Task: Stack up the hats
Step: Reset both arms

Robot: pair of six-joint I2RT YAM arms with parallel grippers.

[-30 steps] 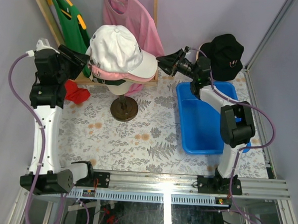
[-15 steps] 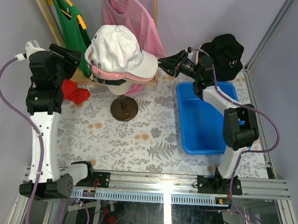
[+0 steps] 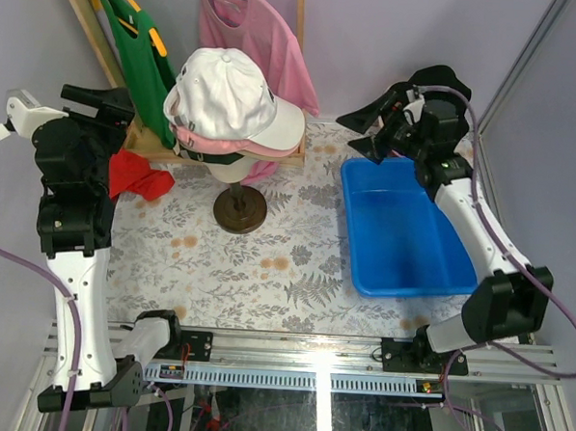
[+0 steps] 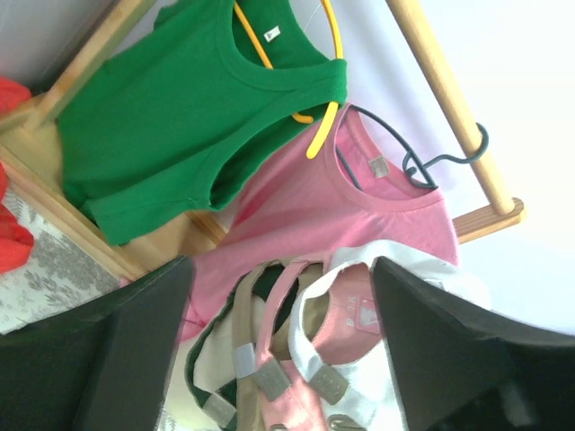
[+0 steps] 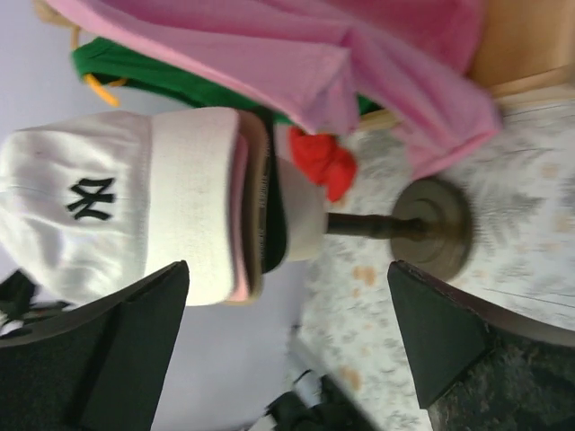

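The hats sit stacked on a cream mannequin head. The white cap [image 3: 227, 96] is on top, over a pink cap [image 3: 210, 142], with tan and dark green ones below. My left gripper [image 3: 115, 110] hangs open to the left of the stack, apart from it. In the left wrist view, the left gripper [image 4: 287, 359] frames the back straps of the white cap [image 4: 404, 287], the pink cap [image 4: 278, 314] and the tan cap [image 4: 241, 314]. My right gripper [image 3: 355, 134] is open to the right of the stack and holds nothing. In its own view the right gripper [image 5: 287, 341] faces the white cap [image 5: 90, 197]. A black hat [image 3: 448, 81] is mostly hidden behind the right wrist.
A blue bin [image 3: 403, 231] lies at the right under the right arm. The round stand base [image 3: 240, 211] rests on the patterned cloth. A red cloth [image 3: 137, 179] lies by the wooden rack. A green T-shirt [image 3: 142, 58] and a pink T-shirt [image 3: 268, 41] hang behind.
Both arms have drawn back from the stack, the left to the left and the right to the right. The right gripper's jaws have spread wide and the left's have widened.
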